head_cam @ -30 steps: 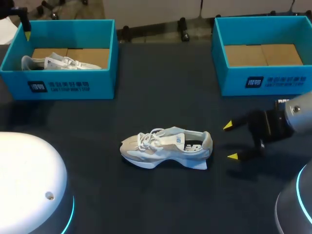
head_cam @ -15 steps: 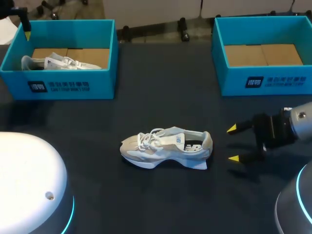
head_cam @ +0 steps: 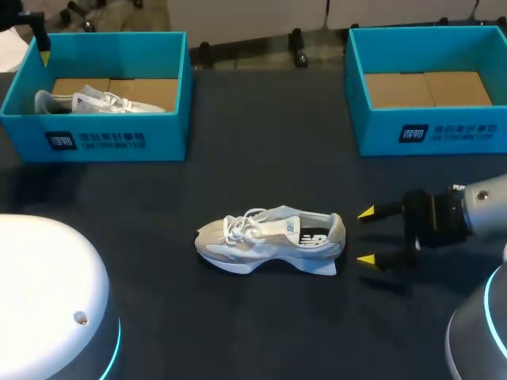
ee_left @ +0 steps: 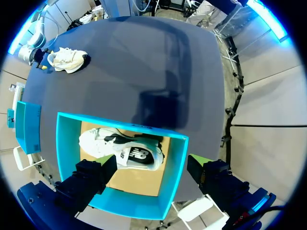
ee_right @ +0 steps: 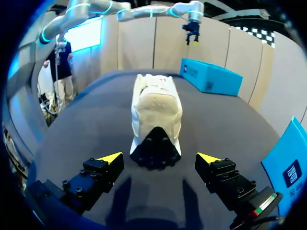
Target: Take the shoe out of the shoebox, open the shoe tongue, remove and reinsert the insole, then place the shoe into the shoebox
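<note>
While my right gripper sits with fingers spread wide just behind the heel of the shoe on the table, my left gripper, equally spread, hovers over the left shoebox, which holds a second shoe.

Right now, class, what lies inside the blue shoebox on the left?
Inside the left shoebox, a white shoe lies on a brown cardboard floor. In the head view the near wall hides the shoe's underside and some floor.
</note>
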You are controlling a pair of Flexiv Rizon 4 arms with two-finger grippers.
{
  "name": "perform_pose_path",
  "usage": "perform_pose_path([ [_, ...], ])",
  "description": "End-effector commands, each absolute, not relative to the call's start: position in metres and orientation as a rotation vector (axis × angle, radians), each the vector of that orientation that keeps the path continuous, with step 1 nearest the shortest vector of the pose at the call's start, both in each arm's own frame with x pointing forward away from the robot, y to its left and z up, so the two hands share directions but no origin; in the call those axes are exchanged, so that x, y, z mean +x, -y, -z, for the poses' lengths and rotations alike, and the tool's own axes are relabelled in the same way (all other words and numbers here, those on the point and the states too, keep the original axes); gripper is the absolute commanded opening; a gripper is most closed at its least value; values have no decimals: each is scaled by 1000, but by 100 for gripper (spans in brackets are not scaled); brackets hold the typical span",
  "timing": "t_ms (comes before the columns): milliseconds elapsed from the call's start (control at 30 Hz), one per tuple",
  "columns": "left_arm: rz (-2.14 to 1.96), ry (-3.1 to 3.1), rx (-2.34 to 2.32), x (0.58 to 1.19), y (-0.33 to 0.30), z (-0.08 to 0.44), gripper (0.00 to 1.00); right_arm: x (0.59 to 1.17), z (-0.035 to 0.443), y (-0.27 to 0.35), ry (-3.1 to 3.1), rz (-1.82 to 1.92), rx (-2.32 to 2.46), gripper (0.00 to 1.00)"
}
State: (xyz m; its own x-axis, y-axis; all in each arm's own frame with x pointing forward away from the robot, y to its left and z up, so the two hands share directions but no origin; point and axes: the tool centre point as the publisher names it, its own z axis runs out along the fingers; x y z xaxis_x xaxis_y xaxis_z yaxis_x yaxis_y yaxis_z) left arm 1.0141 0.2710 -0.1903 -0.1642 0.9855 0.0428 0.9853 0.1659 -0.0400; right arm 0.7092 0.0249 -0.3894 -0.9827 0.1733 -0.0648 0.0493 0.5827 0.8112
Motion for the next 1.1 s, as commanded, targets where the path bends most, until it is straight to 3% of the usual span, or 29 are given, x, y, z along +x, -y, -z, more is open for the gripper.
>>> perform_pose_path([
  [33,2,2355,-1992,1012,-271,190,100,708,397,-38,-2647,-1370,187,100],
  [1100,2,2355,-1992,1012,-271,190,100,719,417,-96,-2607,-1540,129,100],
])
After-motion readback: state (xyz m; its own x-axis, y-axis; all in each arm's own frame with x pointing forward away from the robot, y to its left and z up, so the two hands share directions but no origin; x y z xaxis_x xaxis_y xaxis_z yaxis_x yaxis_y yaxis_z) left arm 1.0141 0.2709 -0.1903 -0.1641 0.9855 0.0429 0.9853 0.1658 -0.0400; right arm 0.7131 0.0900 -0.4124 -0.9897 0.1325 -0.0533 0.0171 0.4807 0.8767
